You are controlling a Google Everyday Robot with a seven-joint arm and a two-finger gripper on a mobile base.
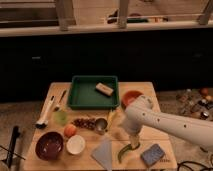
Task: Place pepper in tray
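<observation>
The white arm's gripper (133, 144) hangs low over the upper end of the long, curved green chili pepper (122, 152), which lies near the front edge of the wooden table (150, 89). Whether it has taken hold, I cannot tell. The dark green rectangular plastic tray (75, 95) sits at the back edge, so I judge a lift and carry is needed.

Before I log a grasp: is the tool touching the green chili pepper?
Cannot tell. In the camera view the tool overlaps the upper end of the green chili pepper, hiding any contact or gap.
</observation>
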